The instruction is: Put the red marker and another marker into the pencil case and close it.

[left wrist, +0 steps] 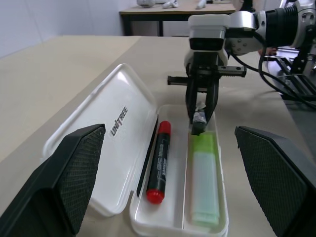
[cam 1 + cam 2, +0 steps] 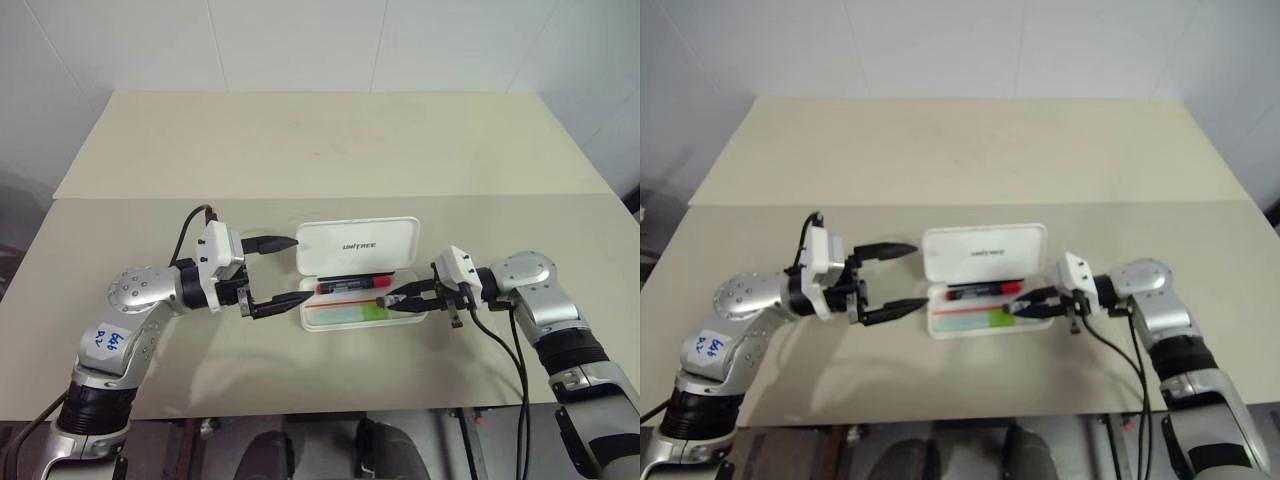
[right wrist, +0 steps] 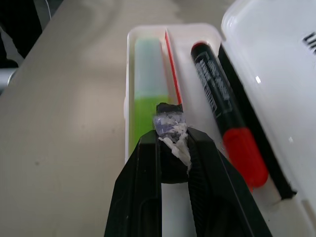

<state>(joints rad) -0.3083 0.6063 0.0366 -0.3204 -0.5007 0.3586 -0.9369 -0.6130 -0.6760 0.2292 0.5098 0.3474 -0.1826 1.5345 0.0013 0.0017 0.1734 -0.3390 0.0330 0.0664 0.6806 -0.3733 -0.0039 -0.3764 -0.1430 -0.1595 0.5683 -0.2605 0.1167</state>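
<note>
Over the pencil case (image 2: 357,247), right gripper (image 1: 200,123) closed, holding a small black-and-clear item.

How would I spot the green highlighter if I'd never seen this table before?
On the beige table an open white pencil case lies between the two grippers. The green highlighter lies in its tray, in the compartment farther from the raised lid. Its neighbour is the red marker, slim and black; the highlighter is stubby, pale mint with a lime-green end.
</note>
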